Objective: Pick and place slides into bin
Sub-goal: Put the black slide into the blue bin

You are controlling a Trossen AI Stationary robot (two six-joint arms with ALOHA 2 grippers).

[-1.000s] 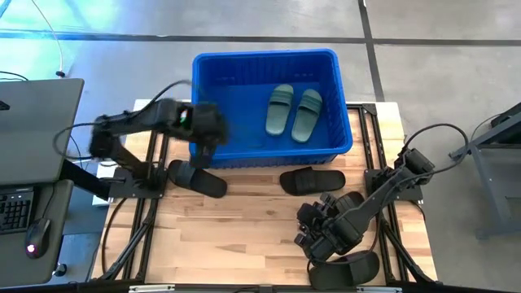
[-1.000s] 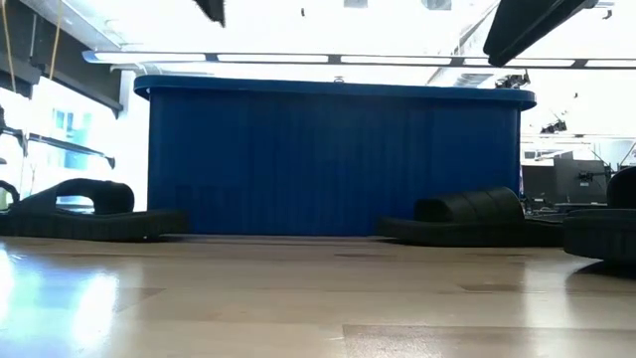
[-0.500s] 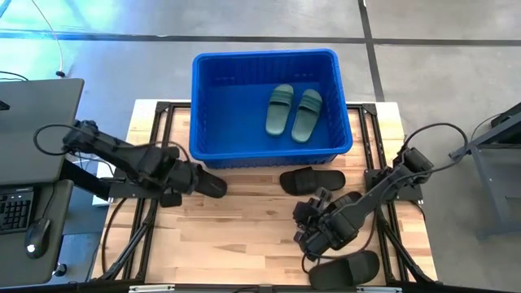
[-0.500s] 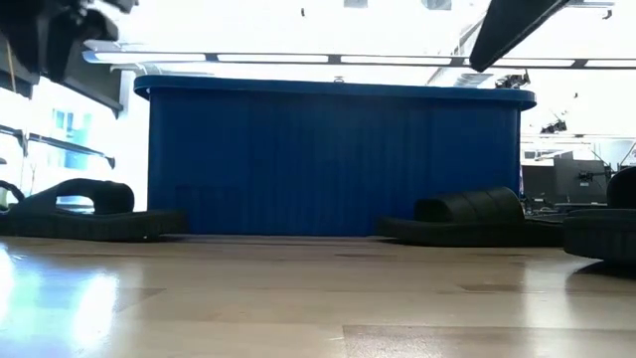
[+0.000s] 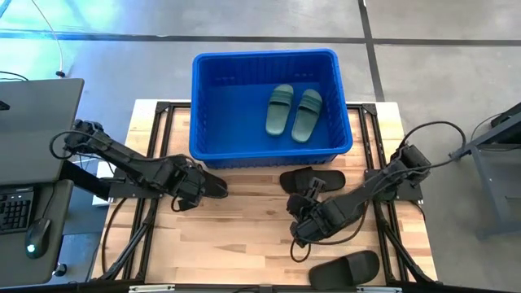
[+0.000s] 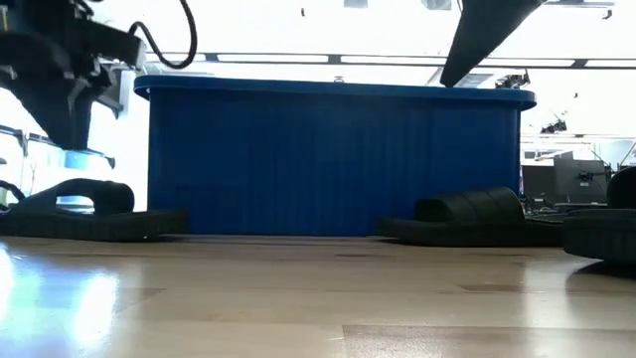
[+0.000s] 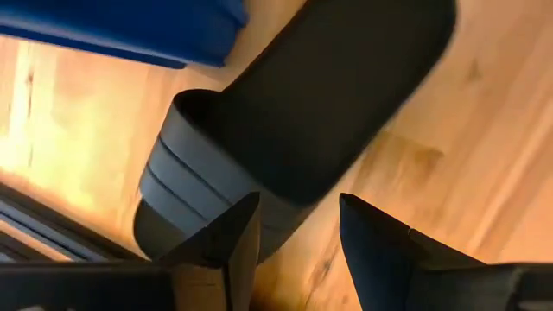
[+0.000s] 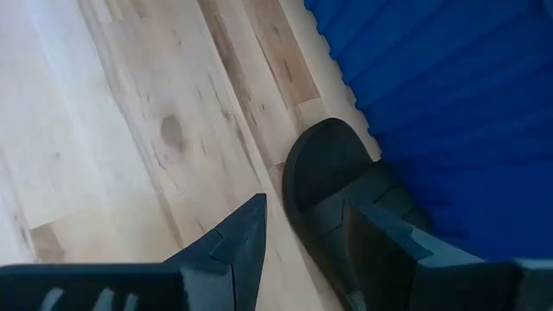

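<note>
The blue bin [image 5: 264, 150] stands at the table's far middle with two sage green slides [image 5: 293, 111] lying in it. A black slide [image 5: 216, 188] lies on its sole near the bin's near left corner. My left gripper [image 7: 298, 229] is open and hovers above that slide's strap [image 7: 194, 168]; the low view shows the gripper [image 6: 60, 85] clear of the slide [image 6: 79, 211]. A second black slide [image 5: 313, 178] lies in front of the bin. My right gripper [image 8: 307, 229] is open above the table, near this slide's toe end [image 8: 324, 168]. A third black slide [image 5: 346, 267] lies near the front right.
The bin's near wall [image 6: 333, 159] rises just behind both black slides. Black frame rails [image 5: 151, 195] run along the table's left and right sides. A desk with a keyboard [image 5: 16, 207] stands left of the table. Bare wood [image 5: 244, 236] lies at the near middle.
My left gripper has gone from above the bin's near left corner toward the table's left and near edge and down, and now hovers over the left black slide. My right gripper has gone toward the far edge and the slide in front of the bin, uncovering the front right slide.
</note>
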